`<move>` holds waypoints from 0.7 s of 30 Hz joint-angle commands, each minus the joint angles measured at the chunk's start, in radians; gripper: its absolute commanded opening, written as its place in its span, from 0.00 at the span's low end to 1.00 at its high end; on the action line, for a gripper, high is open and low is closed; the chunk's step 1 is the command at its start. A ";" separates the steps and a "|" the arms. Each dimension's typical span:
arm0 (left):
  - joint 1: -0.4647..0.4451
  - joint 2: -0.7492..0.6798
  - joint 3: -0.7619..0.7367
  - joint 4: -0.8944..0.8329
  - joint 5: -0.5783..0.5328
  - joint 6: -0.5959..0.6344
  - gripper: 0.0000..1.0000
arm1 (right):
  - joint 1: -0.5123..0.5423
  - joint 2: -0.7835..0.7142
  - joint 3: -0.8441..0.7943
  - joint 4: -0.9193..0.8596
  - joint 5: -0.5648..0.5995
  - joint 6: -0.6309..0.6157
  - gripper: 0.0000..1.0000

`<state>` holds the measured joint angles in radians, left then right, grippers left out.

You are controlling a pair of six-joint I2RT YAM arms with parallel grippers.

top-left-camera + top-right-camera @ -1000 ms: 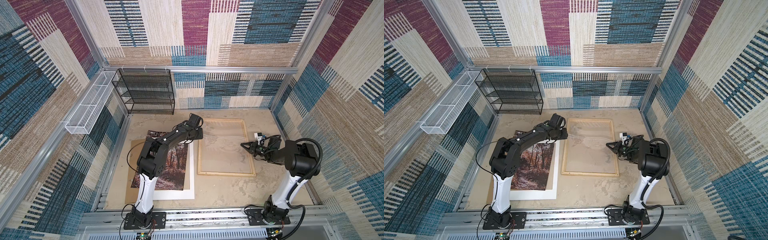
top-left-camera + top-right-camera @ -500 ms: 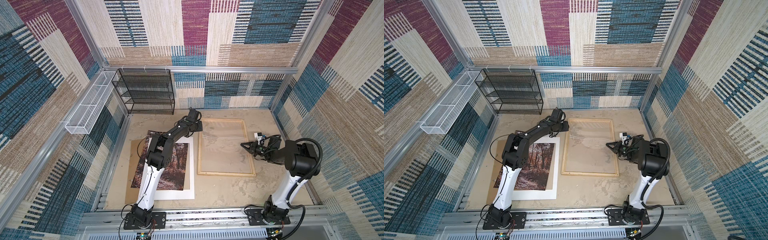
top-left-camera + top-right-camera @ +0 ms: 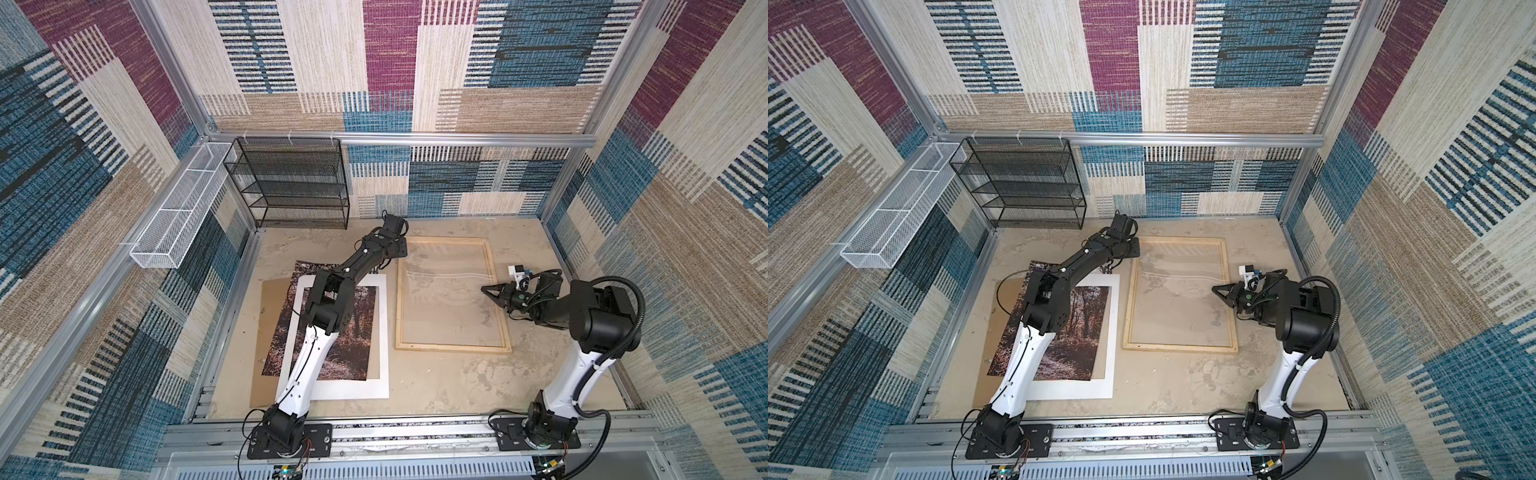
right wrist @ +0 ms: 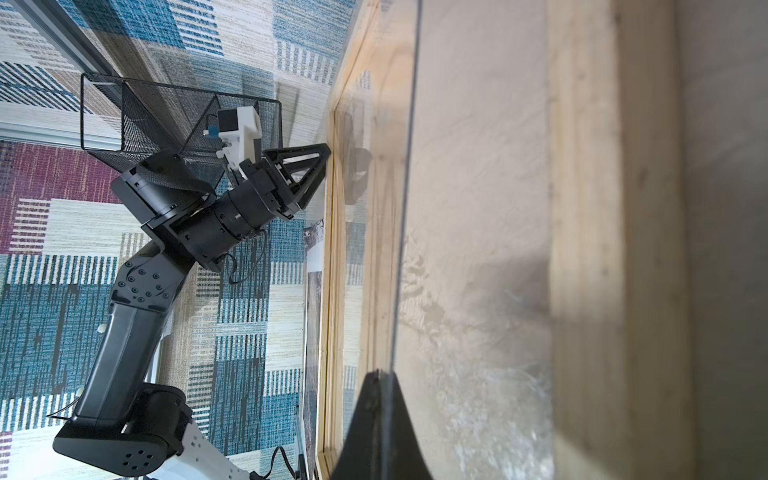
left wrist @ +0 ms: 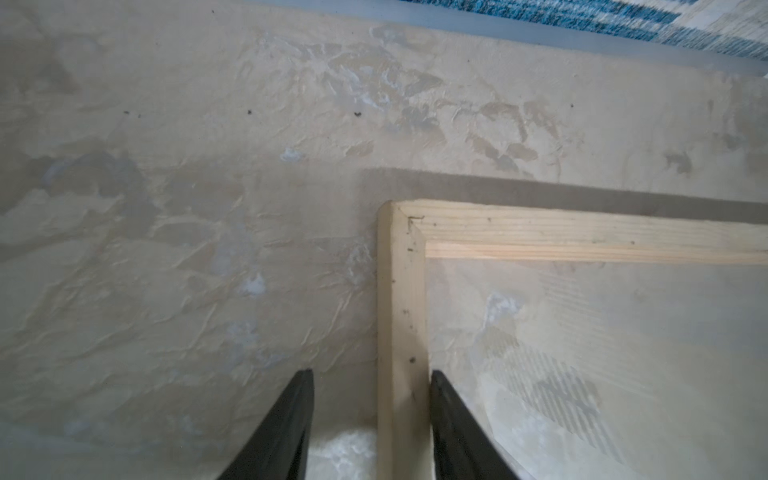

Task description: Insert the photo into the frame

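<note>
pale wood frame (image 5: 401, 332) rail between half-open left jaws, unclamped; right jaws closed near opposite rail

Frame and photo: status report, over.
Left gripper open, straddling frame strip. Right gripper shut at pane edge. Photo outside frame, left arm over it.

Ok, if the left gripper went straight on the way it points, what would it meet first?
Probably the frame: the left gripper straddles its side strip near a corner, open jaws over pane and table. Depth unclear.
</note>
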<state>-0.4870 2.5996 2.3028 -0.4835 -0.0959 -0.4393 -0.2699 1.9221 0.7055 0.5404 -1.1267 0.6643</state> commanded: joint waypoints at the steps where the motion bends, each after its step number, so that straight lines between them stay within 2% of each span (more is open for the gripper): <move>1: -0.014 0.016 0.048 -0.082 -0.059 0.047 0.48 | 0.001 -0.010 0.002 0.012 -0.022 -0.009 0.00; 5: -0.035 0.038 0.099 -0.130 -0.092 0.081 0.48 | 0.001 -0.014 0.000 0.011 -0.022 -0.009 0.00; 11: -0.065 0.059 0.163 -0.203 -0.201 0.136 0.48 | 0.000 -0.018 -0.001 0.012 -0.022 -0.009 0.00; 15: -0.065 0.067 0.169 -0.211 -0.200 0.153 0.50 | 0.001 -0.019 -0.001 0.012 -0.024 -0.009 0.00; 21: -0.065 0.133 0.269 -0.308 -0.175 0.164 0.51 | 0.001 -0.020 -0.001 0.012 -0.024 -0.008 0.00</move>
<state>-0.5514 2.7159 2.5496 -0.7170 -0.2619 -0.3069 -0.2699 1.9091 0.7055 0.5404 -1.1313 0.6640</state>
